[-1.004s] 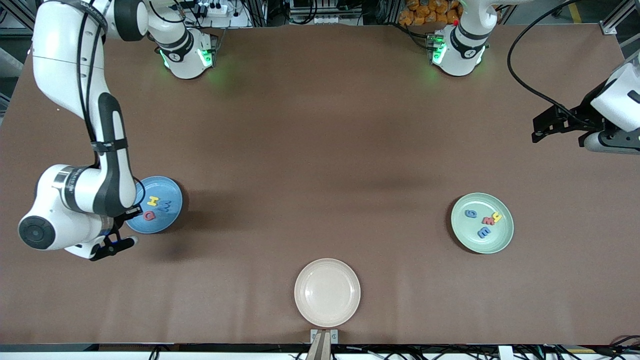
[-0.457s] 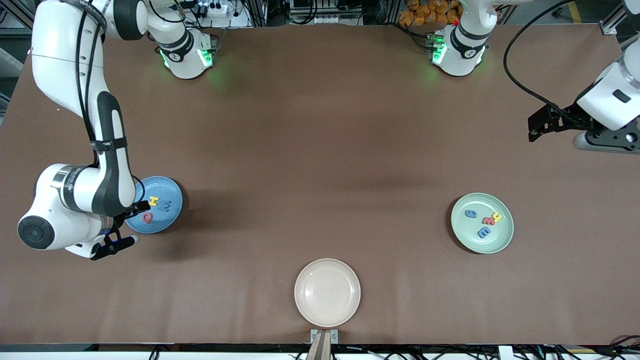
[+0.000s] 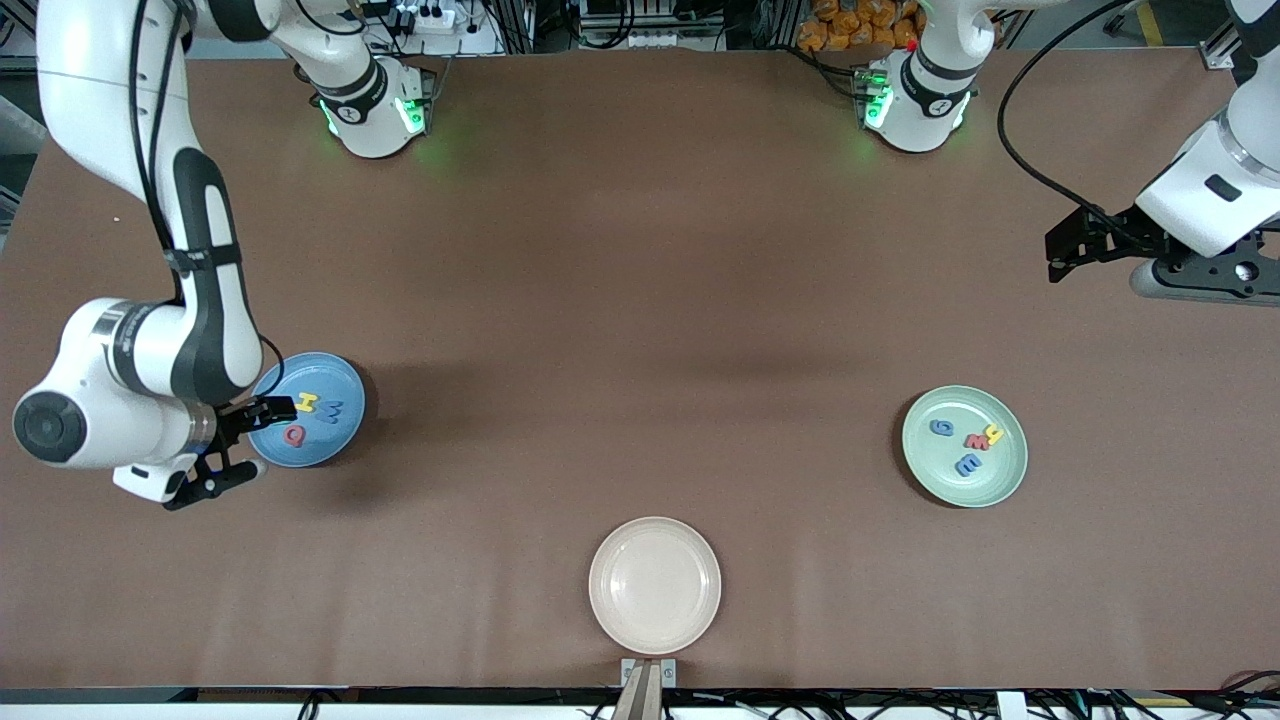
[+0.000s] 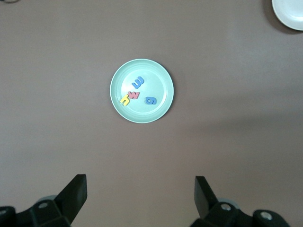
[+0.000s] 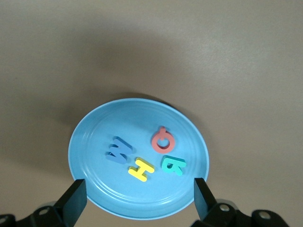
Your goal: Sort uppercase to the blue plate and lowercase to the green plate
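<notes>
Now, changed: right gripper (image 5: 137, 201) has released, fingers spread, rising over the blue plate (image 5: 85, 142).
uppercase (image 5: 144, 158): all four in blue plate.
lowercase (image 4: 137, 93): all four in green plate (image 4: 163, 78).
left gripper (image 4: 141, 198): waits, fingers spread.
meaning: sorting looks complete.

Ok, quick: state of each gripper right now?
Left gripper: open, empty, high over the table.
Right gripper: open, empty, over the blue plate.
</notes>
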Tool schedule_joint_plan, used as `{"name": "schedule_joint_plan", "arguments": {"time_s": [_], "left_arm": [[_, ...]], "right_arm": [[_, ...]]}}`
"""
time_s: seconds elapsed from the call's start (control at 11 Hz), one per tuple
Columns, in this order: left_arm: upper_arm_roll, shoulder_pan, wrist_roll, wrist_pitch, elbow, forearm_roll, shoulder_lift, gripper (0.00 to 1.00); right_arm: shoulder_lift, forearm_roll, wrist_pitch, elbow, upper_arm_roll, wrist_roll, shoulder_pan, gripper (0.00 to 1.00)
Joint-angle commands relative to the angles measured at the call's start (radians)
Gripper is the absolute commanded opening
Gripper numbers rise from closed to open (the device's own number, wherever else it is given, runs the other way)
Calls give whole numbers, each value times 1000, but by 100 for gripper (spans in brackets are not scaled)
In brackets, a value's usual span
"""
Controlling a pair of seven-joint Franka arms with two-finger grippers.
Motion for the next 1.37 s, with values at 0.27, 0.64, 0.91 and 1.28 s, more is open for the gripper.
{"name": "schedule_joint_plan", "arguments": {"time_s": [0.27, 0.64, 0.91, 1.28], "left_arm": [[-4, 10, -28, -18, 8, 39, -10, 100], [29, 31, -27, -18, 78, 55, -6, 100], [40, 27, -24, -18, 111, 46, -1, 100], [43, 50, -19, -91, 101, -65, -12, 100]], "right_arm": [[-313, -189, 93, -220, 270, 235, -188, 100], [-428, -173, 75, -142, 270, 240, -202, 100], [-459, -140, -86, -16, 268, 313, -226, 100], [-491, -144, -319, 148, 270, 343, -233, 100]]}}
